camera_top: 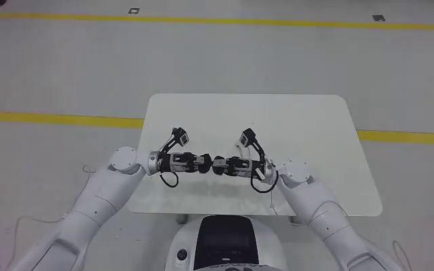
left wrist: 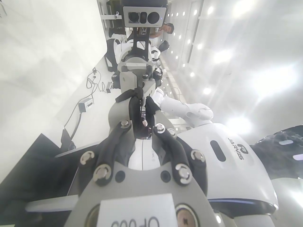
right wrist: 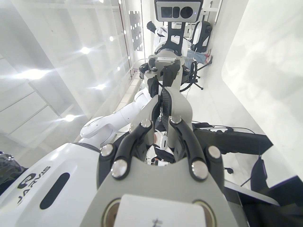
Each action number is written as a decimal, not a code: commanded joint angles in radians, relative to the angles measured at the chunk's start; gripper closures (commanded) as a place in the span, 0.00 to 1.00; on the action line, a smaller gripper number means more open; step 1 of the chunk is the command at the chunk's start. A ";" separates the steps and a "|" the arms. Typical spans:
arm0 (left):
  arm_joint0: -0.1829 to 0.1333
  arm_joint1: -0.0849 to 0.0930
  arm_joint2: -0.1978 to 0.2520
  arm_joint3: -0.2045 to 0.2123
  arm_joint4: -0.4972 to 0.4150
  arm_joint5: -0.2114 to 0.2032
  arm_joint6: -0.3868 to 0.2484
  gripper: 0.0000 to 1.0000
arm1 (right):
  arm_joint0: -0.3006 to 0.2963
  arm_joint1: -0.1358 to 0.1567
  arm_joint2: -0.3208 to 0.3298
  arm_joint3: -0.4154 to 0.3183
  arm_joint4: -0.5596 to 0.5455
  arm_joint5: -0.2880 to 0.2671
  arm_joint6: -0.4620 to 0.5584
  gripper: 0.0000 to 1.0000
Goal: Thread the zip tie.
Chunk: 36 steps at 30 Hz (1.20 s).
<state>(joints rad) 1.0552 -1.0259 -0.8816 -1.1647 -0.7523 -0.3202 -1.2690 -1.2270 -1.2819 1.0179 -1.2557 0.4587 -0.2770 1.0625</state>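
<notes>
White table (camera_top: 319, 135) beneath; left gripper (camera_top: 211, 164) and right gripper (camera_top: 221, 165) face tip to tip above its front part, axes in line; both jaws nearly pressed together; zip tie too thin to discern, presumably at the meeting tips, equally near both arms.

Both arms bend inward from the lower corners of the top view. The left arm (camera_top: 108, 186) comes in from the lower left and the right arm (camera_top: 319, 203) from the lower right, with wrists almost level across the frame. The left gripper (camera_top: 207, 163) and right gripper (camera_top: 226, 166) meet tip to tip at centre, each with its jaws drawn close together.
</notes>
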 commanded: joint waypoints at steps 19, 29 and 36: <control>-0.006 -0.006 0.005 0.013 0.003 0.002 -0.005 1.00 | 0.019 0.001 -0.027 0.014 0.014 -0.011 0.016 1.00; -0.003 -0.005 -0.004 0.018 -0.008 -0.016 -0.023 1.00 | 0.006 0.011 0.010 0.002 0.038 -0.030 -0.001 0.00; 0.005 -0.003 -0.013 0.011 -0.006 -0.020 -0.020 1.00 | -0.021 0.021 0.042 -0.028 0.030 -0.046 -0.033 0.00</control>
<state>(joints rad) 1.0589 -1.0289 -0.8933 -1.1527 -0.7591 -0.3401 -1.2892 -1.2450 -1.2614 1.0572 -1.2816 0.4901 -0.3205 1.0344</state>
